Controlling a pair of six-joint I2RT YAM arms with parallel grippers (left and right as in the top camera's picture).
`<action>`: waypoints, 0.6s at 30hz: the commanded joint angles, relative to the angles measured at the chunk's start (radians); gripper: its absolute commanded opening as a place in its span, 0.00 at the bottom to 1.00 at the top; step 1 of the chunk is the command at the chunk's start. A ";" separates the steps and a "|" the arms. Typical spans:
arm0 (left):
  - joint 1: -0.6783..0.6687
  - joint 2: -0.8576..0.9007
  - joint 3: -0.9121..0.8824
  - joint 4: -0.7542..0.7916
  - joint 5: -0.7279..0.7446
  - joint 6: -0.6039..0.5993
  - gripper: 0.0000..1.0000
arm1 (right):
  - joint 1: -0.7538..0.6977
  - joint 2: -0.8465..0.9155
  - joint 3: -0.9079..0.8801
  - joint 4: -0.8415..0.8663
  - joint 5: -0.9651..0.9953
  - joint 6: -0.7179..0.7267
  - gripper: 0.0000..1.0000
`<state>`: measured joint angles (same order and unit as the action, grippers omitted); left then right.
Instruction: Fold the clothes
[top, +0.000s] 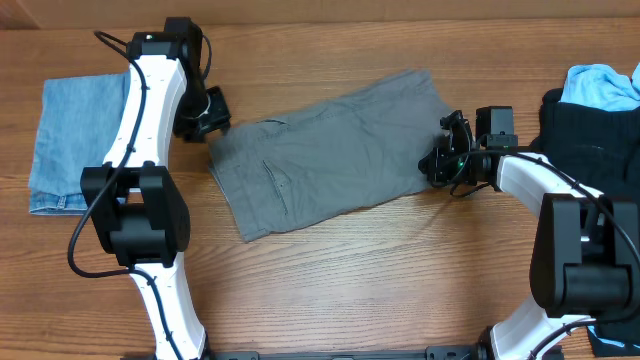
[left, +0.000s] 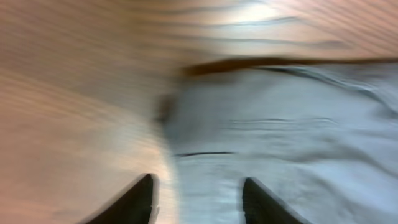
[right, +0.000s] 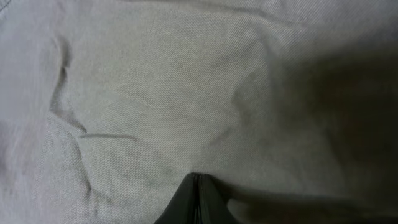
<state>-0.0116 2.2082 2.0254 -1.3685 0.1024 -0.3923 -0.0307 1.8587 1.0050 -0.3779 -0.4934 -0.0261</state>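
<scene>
The clothes, a pair of grey shorts, lie flat and folded across the middle of the table, with a pocket seam showing near the left end. My left gripper is at the shorts' upper left corner. In the left wrist view it stands open: one finger is over bare wood, the other over the grey cloth, and nothing is pinched. My right gripper is at the shorts' right edge. In the right wrist view its jaws are pressed together over the grey fabric, with no cloth visible between them.
A folded blue denim garment lies at the far left behind the left arm. A black garment with a light blue cloth on top sits at the far right. Bare wooden table lies in front of the shorts.
</scene>
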 joint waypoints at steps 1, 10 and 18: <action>-0.024 -0.023 -0.019 0.069 0.326 0.090 0.23 | 0.004 0.006 -0.013 0.010 0.011 0.004 0.04; -0.067 -0.021 -0.279 0.247 0.316 0.090 0.08 | -0.003 0.006 -0.008 0.030 0.022 0.048 0.09; -0.060 -0.021 -0.406 0.340 0.174 0.089 0.09 | -0.032 0.006 0.005 0.063 0.169 0.130 0.09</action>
<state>-0.0780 2.2013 1.6650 -1.0489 0.3466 -0.3180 -0.0463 1.8587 1.0046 -0.3279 -0.4305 0.0593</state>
